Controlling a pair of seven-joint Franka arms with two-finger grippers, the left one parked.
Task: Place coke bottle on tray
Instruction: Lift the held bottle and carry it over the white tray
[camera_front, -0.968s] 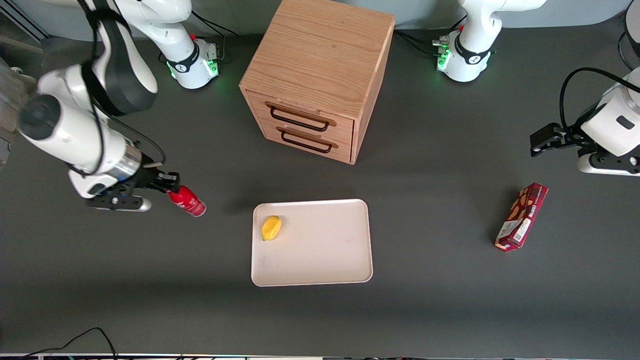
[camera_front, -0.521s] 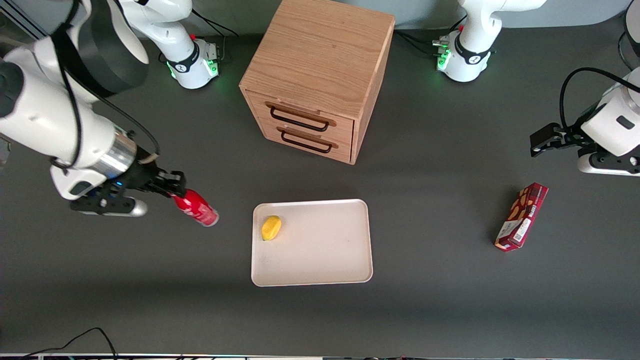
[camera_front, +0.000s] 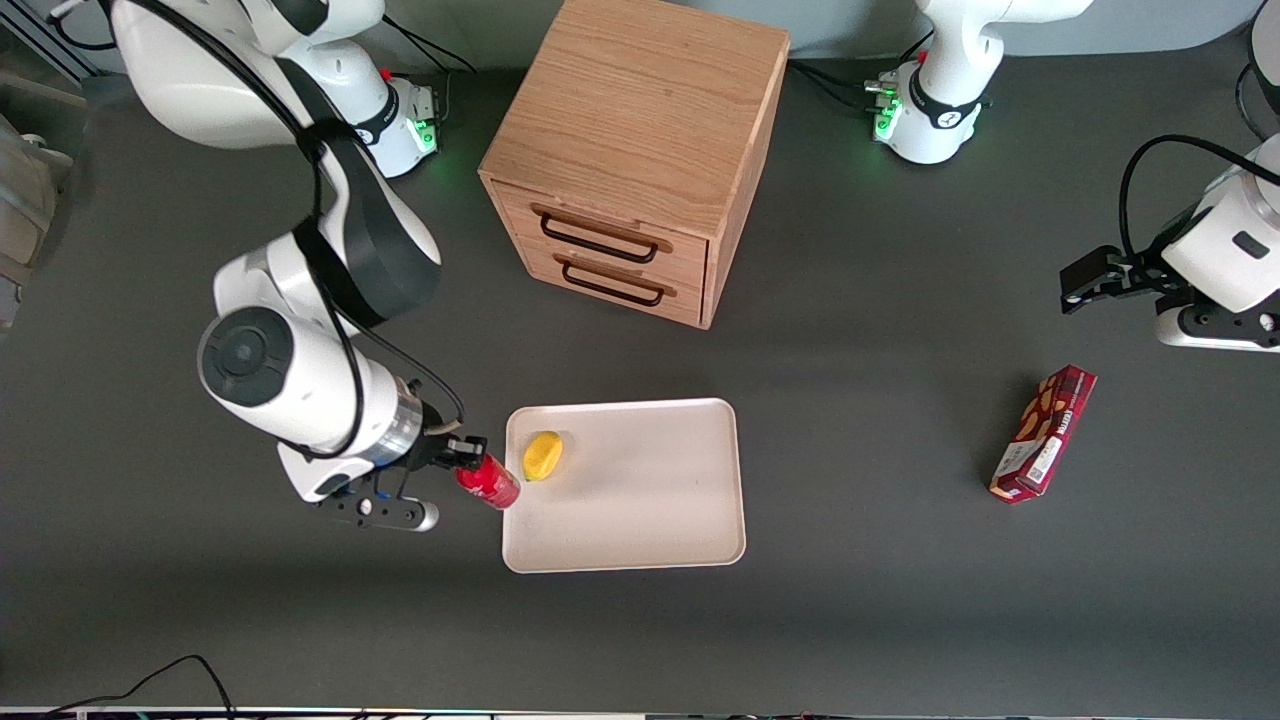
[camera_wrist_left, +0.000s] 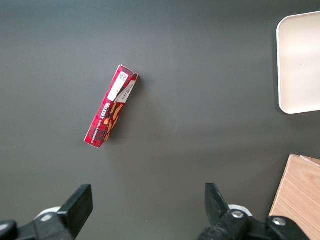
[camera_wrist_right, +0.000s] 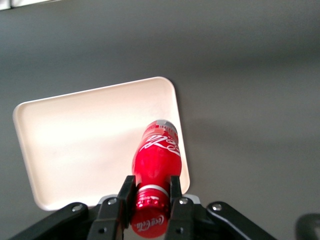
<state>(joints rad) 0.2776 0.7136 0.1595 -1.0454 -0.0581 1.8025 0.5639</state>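
Front view: the tool (camera_front: 468, 452) sits at center left of the frame, clenched on the neck of the coke bottle (camera_front: 489, 483). The bottle's cap is hidden among the fingers here. The bottle is tilted, its long axis running from the tool at upper left down toward lower right, base end leading. Its base overlaps the edge of the tray (camera_front: 640, 520) on the working arm's side, just beside a small yellow object (camera_front: 543, 455) lying on the tray near that edge; what that object is cannot be made out. Whether the bottle touches the tray cannot be told.

Right wrist view: the tool (camera_wrist_right: 149, 196) shows 2 black fingers (camera_wrist_right: 125, 192) pressed against the bottle's (camera_wrist_right: 156, 157) neck, the red cap nearest the camera, white lettering on the body. The base points away, over the tray's (camera_wrist_right: 75, 145) rounded corner.

A wooden cabinet (camera_front: 640, 150) with 2 drawers stands at upper center. A dark red snack box (camera_front: 1043, 432) lies on the dark desk (camera_front: 900, 600) toward the parked arm's end.
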